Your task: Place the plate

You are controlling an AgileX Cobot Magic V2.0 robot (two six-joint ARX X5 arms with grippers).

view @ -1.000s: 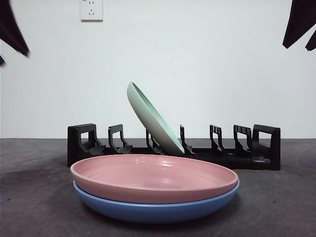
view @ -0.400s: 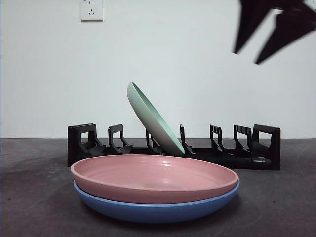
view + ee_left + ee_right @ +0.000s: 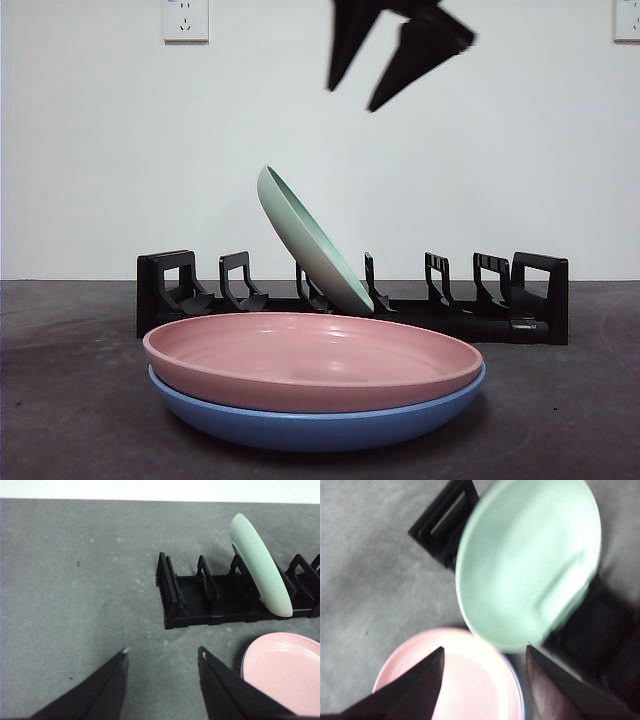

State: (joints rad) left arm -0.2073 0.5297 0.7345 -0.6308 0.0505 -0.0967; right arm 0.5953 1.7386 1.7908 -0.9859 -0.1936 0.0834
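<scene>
The right wrist view is blurred, so the edges of the green plate [image 3: 530,565] and the black rack [image 3: 442,522] smear there. The blue plate [image 3: 320,425] shows only as a thin rim in front view, since the pink plate [image 3: 312,360] sits nested on top of it; in the left wrist view the pink plate is cut off at the picture's edge. The rack's [image 3: 350,300] lower rail is partly hidden behind the stacked plates.

The green plate [image 3: 310,240] stands in a middle slot of the rack, its upper rim tilted toward 11 o'clock in front view. The pink and blue stack lies on the gray table [image 3: 80,400] just in front of the rack.

The right gripper [image 3: 385,65] hangs at 12 o'clock above the green plate, jaws spread apart and empty. A second ago it was only a dark tip at the top right corner; it has since swung in toward the middle. The left gripper [image 3: 162,652] waits over bare table near the rack's end, jaws released, holding nothing; its tip has gone from front view.
</scene>
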